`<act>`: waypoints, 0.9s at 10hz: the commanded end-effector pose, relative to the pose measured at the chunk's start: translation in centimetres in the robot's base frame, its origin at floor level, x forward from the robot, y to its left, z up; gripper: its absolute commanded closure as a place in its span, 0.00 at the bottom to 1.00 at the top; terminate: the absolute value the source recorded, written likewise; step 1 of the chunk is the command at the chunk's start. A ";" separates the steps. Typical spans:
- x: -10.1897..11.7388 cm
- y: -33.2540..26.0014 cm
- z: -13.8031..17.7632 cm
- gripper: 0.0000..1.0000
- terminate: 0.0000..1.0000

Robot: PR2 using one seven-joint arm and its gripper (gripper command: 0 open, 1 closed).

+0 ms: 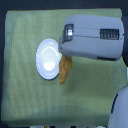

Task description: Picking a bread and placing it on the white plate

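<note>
The white plate lies on the green cloth, left of centre in the exterior view. The bread, golden-orange and long, lies just off the plate's right rim, its lower end on the cloth and its upper end hidden under the robot's forearm. The grey arm reaches in from the exterior view's right and covers the gripper, so its fingers do not show. Whether the bread is held or resting cannot be told.
A pale green cloth covers the table. Dark background runs along the top edge. A rounded grey and dark robot part sits at the lower right corner.
</note>
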 end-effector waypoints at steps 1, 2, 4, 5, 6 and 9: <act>3.4 9.5 -3.4 1.00 0.00; 4.0 10.7 -4.4 1.00 0.00; 5.4 12.9 -6.3 1.00 0.00; 6.1 13.4 -7.2 1.00 0.00; 6.0 13.3 -7.7 1.00 0.00; 5.4 13.5 -8.4 1.00 0.00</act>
